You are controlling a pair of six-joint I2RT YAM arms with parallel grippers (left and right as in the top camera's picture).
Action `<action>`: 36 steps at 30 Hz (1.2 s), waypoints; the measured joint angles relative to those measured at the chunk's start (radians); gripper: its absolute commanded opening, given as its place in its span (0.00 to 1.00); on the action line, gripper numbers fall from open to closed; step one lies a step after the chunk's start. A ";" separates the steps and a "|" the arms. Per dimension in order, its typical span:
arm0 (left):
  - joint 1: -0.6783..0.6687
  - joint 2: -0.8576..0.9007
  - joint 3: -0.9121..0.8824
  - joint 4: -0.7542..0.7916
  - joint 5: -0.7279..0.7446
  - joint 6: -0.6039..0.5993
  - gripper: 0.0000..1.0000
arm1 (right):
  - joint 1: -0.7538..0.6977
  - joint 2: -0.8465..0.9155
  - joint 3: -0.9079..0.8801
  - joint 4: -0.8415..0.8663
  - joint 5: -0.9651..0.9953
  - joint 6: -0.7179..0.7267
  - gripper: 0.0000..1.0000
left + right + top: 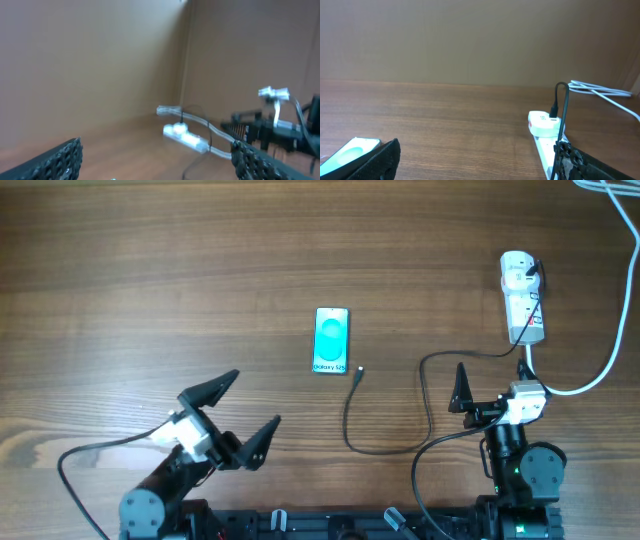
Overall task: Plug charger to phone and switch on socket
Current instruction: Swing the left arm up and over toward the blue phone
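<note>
The phone [331, 340] lies flat mid-table with its teal screen up; its edge shows in the right wrist view as well [350, 151]. The charger [347, 420], a thin black cable, runs from the socket [521, 300] and loops across the table. Its tip [359, 370] rests just right of the phone's near end, not touching it. The white socket [545, 125] holds a black plug and shows blurred in the left wrist view [185, 136]. My left gripper [258, 395] is open at the front left, holding nothing. My right gripper [490, 370] is open just in front of the socket.
A thick white lead [610, 360] curves from the socket region along the right edge toward the back corner. Brown walls [480, 40] stand behind the wooden table [150, 290]. The right arm [280, 131] appears in the left wrist view.
</note>
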 measured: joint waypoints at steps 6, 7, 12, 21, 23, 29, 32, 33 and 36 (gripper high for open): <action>0.000 0.024 0.090 -0.104 -0.045 -0.132 1.00 | 0.000 0.000 0.000 0.000 0.000 0.000 1.00; 0.000 0.048 0.145 -0.153 -0.047 -0.136 1.00 | 0.000 0.000 0.000 0.000 0.000 0.000 1.00; 0.000 0.302 0.532 -0.515 -0.053 -0.042 1.00 | 0.000 0.000 0.000 0.000 0.000 0.000 1.00; -0.018 1.072 1.354 -1.356 0.051 0.155 0.99 | 0.000 0.000 0.000 -0.002 0.000 0.000 1.00; -0.029 1.139 1.370 -1.321 0.105 0.140 0.99 | 0.000 0.000 0.000 -0.002 0.000 0.000 1.00; -0.286 1.253 1.385 -1.391 -0.161 -0.015 1.00 | 0.000 0.000 0.000 -0.002 0.000 0.000 1.00; -0.425 1.369 1.492 -1.540 -0.317 -0.074 0.99 | 0.000 0.000 0.000 -0.002 0.000 0.000 1.00; -0.465 1.444 1.579 -1.645 -0.375 -0.088 1.00 | 0.000 0.000 0.000 -0.002 0.000 0.000 1.00; -0.537 1.645 1.809 -1.831 -0.534 -0.128 0.99 | 0.000 0.000 0.000 -0.002 0.000 0.000 1.00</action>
